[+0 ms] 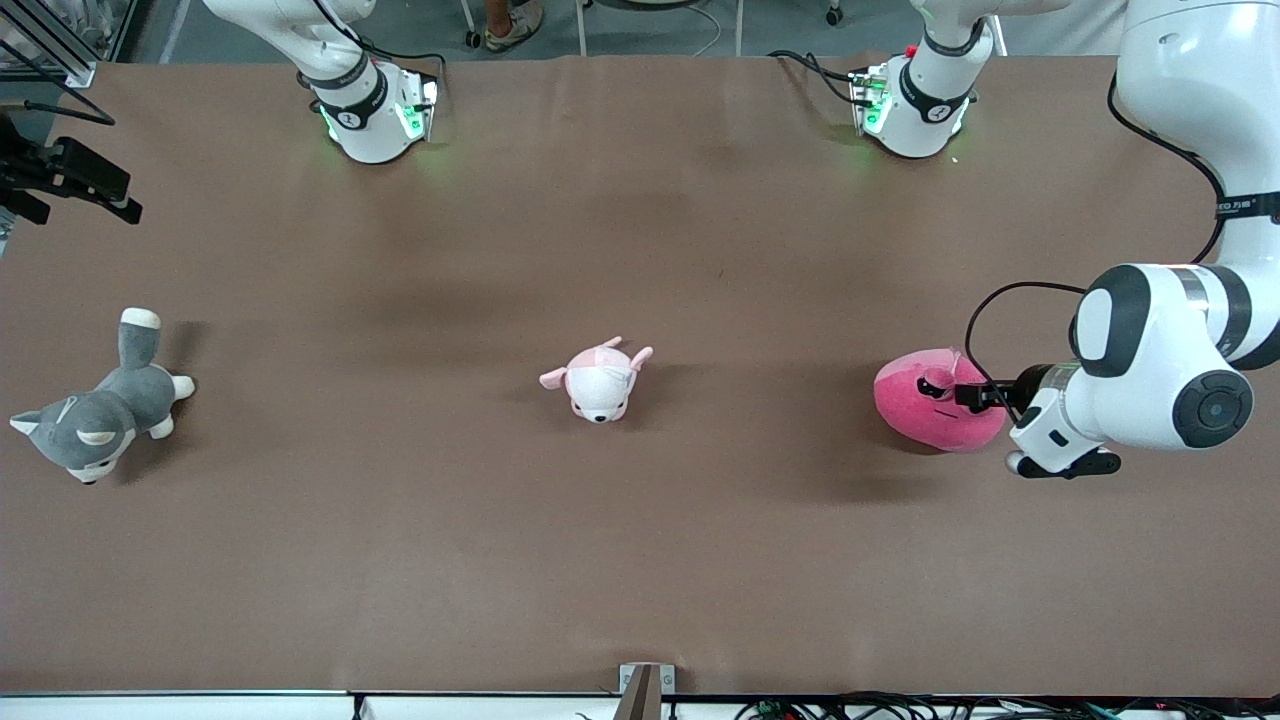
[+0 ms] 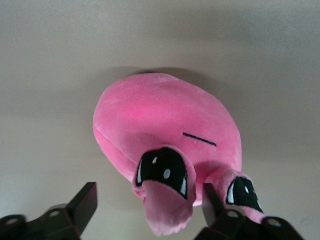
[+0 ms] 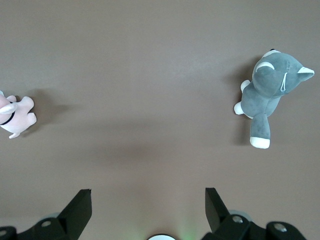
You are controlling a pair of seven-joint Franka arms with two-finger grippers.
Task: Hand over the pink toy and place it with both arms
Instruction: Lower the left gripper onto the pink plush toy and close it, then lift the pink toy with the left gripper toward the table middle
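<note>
The hot-pink rounded plush toy with black eyes (image 1: pixel 935 410) lay on the brown table surface (image 1: pixel 640 560) toward the left arm's end. The left arm, a white jointed unit with black joint bands (image 1: pixel 1160 355), reached in and brought the left gripper (image 1: pixel 975 395) over the toy. In the left wrist view the two black fingers (image 2: pixel 82 205) stood spread, one on each side of the toy's snout and eye area (image 2: pixel 165 172); neither finger touched the plush. The fingers had not pinched the toy, and the toy rested fully on the table.

The right arm waited near its base. The right gripper (image 3: pixel 147 212) hung over bare table toward the right arm's end, with its fingers (image 3: pixel 80 207) spread wide and holding nothing.

A small white puppy plush with pale-pink ears (image 1: pixel 598 380) lay near the table's middle. A grey-and-white husky plush (image 1: pixel 100 405) lay toward the right arm's end of the table, well apart from the puppy. Both appeared in the right wrist view as well.
</note>
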